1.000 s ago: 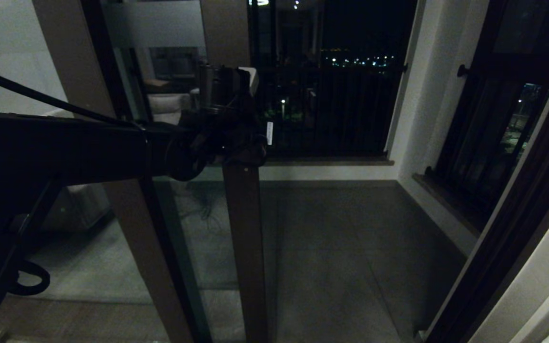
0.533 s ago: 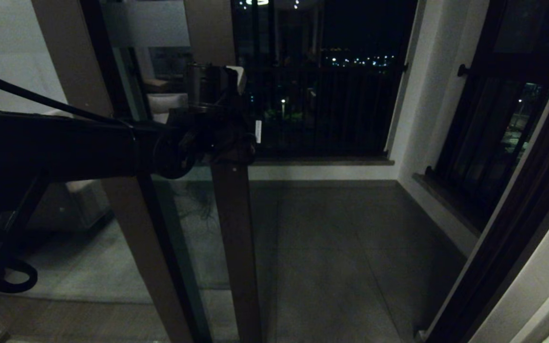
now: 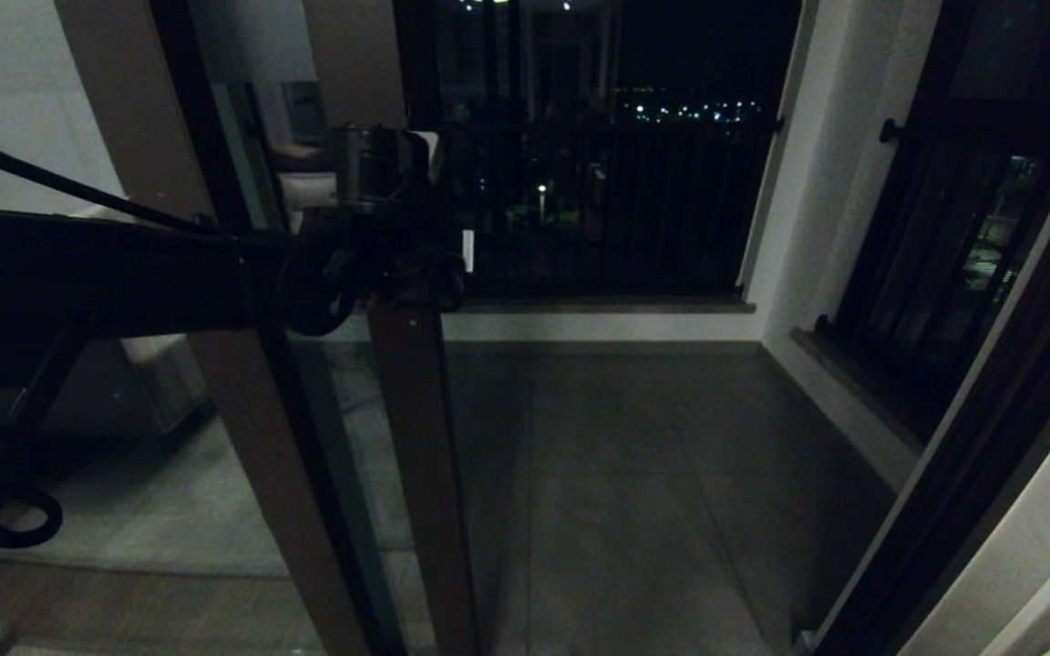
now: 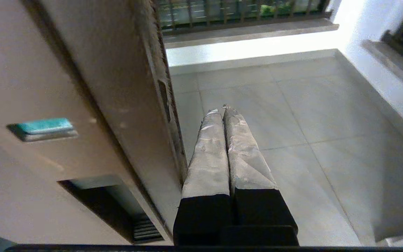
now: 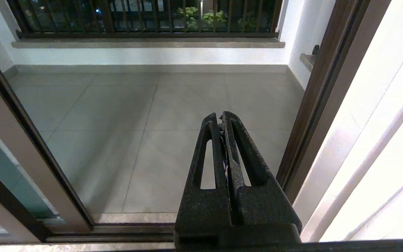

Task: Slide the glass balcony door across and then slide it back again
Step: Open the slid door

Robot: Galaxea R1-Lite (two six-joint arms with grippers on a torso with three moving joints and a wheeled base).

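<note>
Grey-wrapped fingers [image 4: 234,147] of my left gripper [image 4: 224,108] pressed together, nothing between them. L arm reaches out at chest height across the head view, gripper [image 3: 416,264] against the open edge of the glass balcony door [image 3: 416,437]. Wrist cam: fingers lie just beside the door's edge stile [image 4: 117,87], on the balcony side; can't tell if actually touching. Recessed handle slot [image 4: 117,206] sits on the stile face nearest the wrist, a small teal-tinted slot [image 4: 42,127] farther up.

Right gripper [image 5: 222,117] low, w/ fingers shut on nothing, aimed at the doorway; bottom track [image 5: 110,234] under it, dark jamb [image 5: 310,122] close by.

Door pos: slid toward my left, stile standing left of centre, overlapping the fixed brown-framed panel [image 3: 242,437]. Opening to my right is wide.

Beyond: grey tiled balcony floor [image 3: 634,474], white low wall w/ railing [image 3: 616,210], city lights behind. Barred window [image 3: 944,255] on the right-hand wall.
</note>
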